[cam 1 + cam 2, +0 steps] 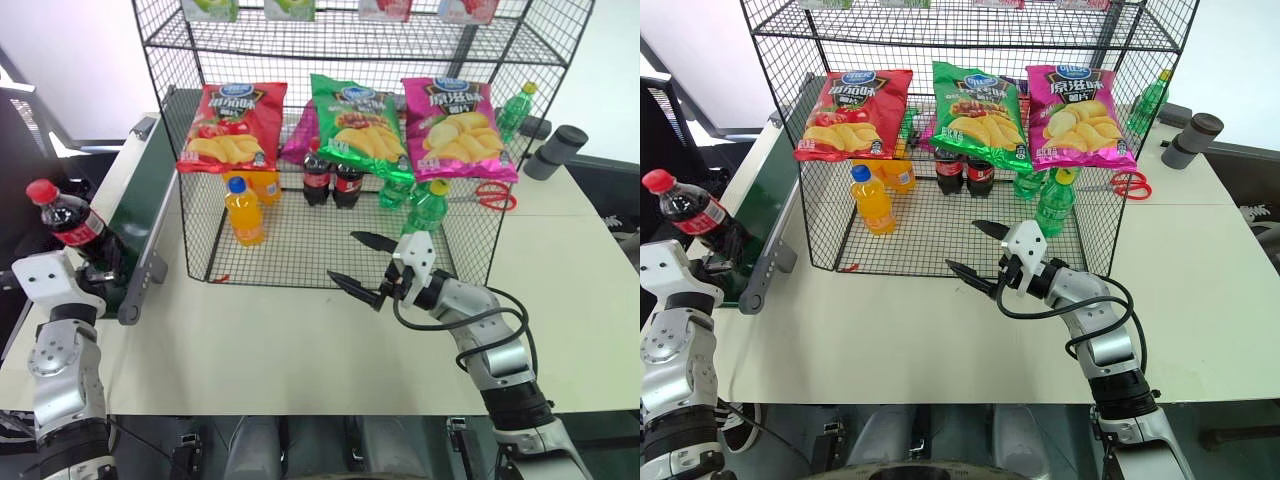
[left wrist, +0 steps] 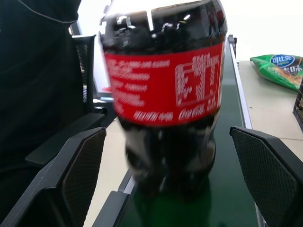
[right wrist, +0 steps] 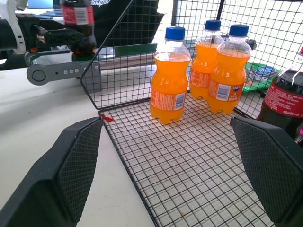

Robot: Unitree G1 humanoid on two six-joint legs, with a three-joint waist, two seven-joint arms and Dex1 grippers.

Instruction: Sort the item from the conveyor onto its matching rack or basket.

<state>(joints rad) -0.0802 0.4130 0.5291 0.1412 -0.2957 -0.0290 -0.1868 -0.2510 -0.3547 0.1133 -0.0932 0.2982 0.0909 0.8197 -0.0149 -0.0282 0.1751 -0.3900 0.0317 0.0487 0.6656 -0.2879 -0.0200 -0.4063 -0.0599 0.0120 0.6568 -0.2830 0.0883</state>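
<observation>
Pincers wait wide apart above the pale counter (image 1: 300, 350): the right pincer (image 1: 362, 268) hovers empty just in front of the black wire rack (image 1: 300, 265), pointing at its mesh floor, while the left pincer (image 2: 168, 175) flanks the cola bottle (image 1: 70, 222) without touching it. That bottle stands upright, red cap up, on the near end of the green conveyor (image 1: 140, 200), left of the rack. Farther back, orange-drink bottles (image 3: 170, 92), two cola bottles (image 1: 332, 178) and green bottles (image 1: 425, 205) stand on the rack floor beneath three hanging crisp bags (image 1: 350, 125). Red scissors (image 1: 490, 196) lie beyond.
</observation>
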